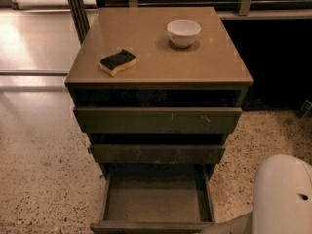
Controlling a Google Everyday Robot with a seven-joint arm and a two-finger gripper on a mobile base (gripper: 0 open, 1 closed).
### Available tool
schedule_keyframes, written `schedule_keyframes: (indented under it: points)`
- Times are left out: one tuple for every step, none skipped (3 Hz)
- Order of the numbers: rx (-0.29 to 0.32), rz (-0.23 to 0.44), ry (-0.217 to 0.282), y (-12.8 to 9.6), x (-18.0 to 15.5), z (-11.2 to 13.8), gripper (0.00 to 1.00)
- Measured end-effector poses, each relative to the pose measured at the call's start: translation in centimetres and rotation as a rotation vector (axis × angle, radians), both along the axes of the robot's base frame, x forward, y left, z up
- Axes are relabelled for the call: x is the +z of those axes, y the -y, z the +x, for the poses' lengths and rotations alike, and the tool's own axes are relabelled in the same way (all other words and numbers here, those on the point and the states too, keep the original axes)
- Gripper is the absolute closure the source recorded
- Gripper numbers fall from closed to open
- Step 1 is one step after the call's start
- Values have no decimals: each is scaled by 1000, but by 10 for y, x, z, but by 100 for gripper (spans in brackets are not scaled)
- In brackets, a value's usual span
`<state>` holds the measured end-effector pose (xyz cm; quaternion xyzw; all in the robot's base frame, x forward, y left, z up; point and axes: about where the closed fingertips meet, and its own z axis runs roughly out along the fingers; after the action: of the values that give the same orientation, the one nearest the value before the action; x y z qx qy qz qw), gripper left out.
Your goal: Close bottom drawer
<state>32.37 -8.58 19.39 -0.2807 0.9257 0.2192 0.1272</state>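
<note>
The bottom drawer (155,204) is pulled far out of the cabinet, and its shallow tray shows empty. Its front edge (151,226) lies at the lower border of the view. Above it, the mid-width drawer (157,153) and the widest drawer (157,120) each stick out a little. My gripper is out of view. Only the white arm casing (282,194) shows at the lower right, just right of the open drawer's front corner.
A yellow sponge with a dark top (117,61) and a white bowl (183,32) sit on the tan cabinet top (156,77). Speckled floor lies on both sides. Dark railings and a dark recess stand behind and to the right.
</note>
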Motion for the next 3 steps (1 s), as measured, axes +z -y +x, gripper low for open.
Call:
schedule_keyframes:
  points:
    - [30, 51, 39, -3, -6, 26, 100]
    - [68, 99, 93, -8, -14, 69, 100]
    - [68, 97, 94, -6, -14, 71, 100]
